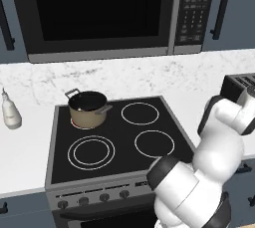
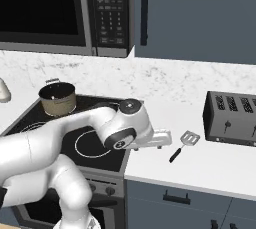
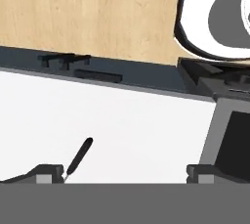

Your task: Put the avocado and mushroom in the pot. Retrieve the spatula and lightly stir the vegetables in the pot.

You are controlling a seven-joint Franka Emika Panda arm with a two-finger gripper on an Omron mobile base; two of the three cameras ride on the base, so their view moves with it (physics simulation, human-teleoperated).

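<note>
Gripper (image 2: 167, 139) jaws stand wide apart and hold nothing, just at 9 o'clock of the spatula (image 2: 182, 145), which lies flat on the white counter (image 2: 210, 160) between stove (image 1: 119, 137) and toaster (image 2: 232, 118). Fetching appears under way; stirring is left. Whether vegetables are in the pot (image 1: 88, 108), on the burner at 10 o'clock, is unclear. No writing is legible.

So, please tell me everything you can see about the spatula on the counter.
The spatula is a small turner with a silvery, slotted, square head and a thin black handle. It lies flat on the white counter, between the stove and the toaster, with its head toward the toaster and its handle toward the counter's front edge. Nothing touches it but the counter. The open gripper is just beside it.
</note>
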